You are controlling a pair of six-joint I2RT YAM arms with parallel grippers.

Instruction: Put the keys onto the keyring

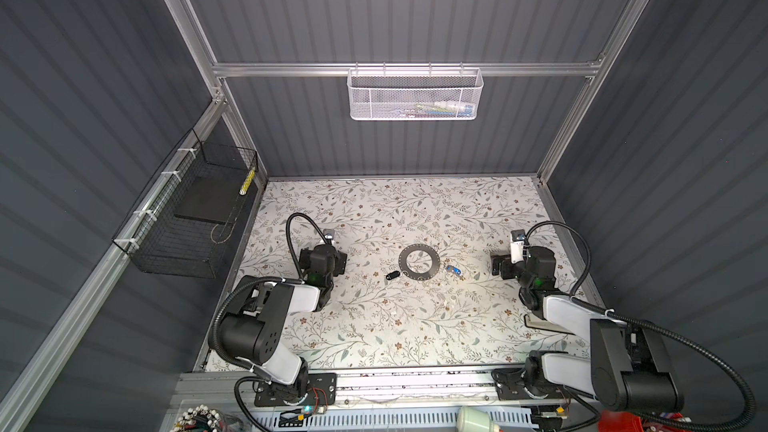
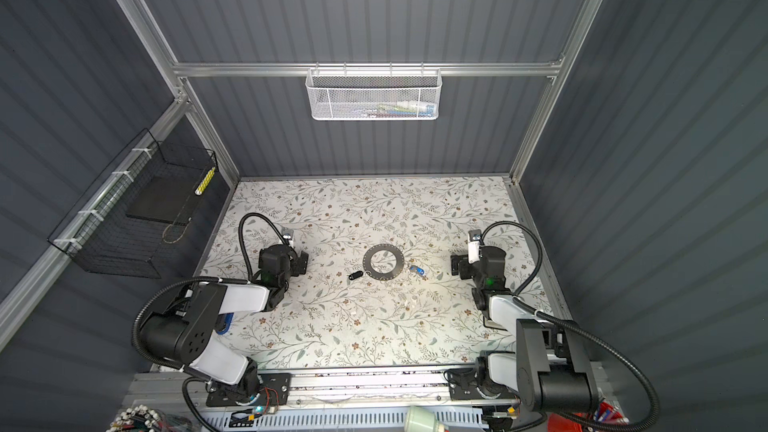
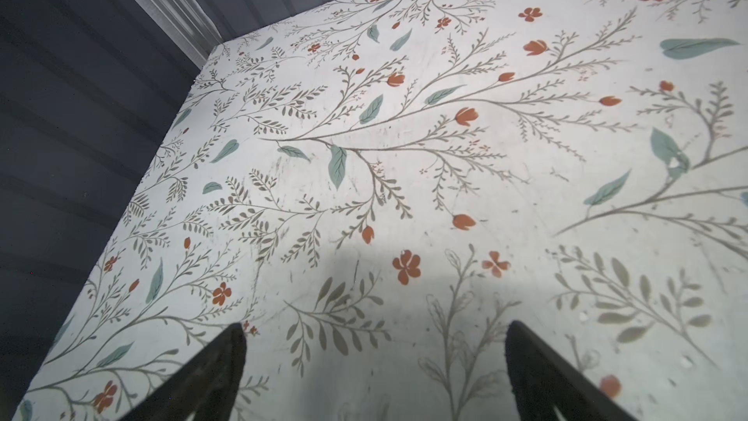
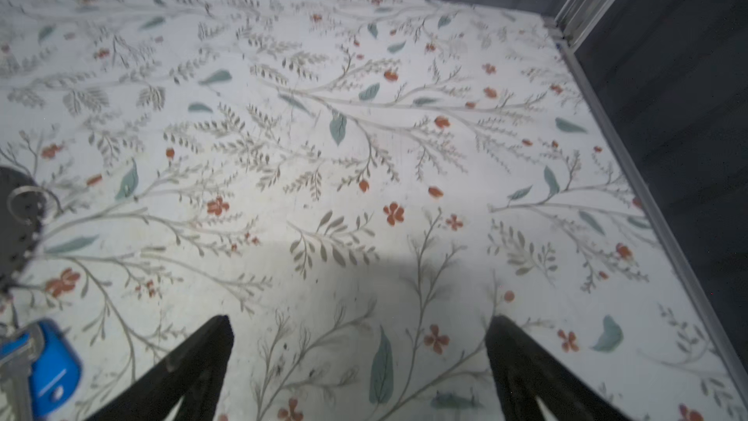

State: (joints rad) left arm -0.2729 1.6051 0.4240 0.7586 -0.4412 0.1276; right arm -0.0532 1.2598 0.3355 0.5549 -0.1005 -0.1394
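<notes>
The keyring (image 1: 419, 263) (image 2: 383, 261), a flat grey ring with small holes, lies flat mid-table in both top views. The black oval key (image 1: 392, 275) (image 2: 355, 275) rests against its near-left edge. The blue-tagged silvery key (image 1: 454, 270) (image 2: 417, 270) lies just right of the ring; it also shows in the right wrist view (image 4: 48, 362), with the keyring (image 4: 16, 228) at that frame's edge. My left gripper (image 1: 338, 263) (image 3: 374, 334) hovers left of the keys, open and empty. To their right is my right gripper (image 1: 498, 265) (image 4: 360, 326), also open and empty.
A white mesh basket (image 1: 415, 95) hangs on the back rail. A black wire basket (image 1: 187, 218) is fixed to the left wall. The floral table (image 1: 395, 326) is bounded by grey walls and aluminium framing.
</notes>
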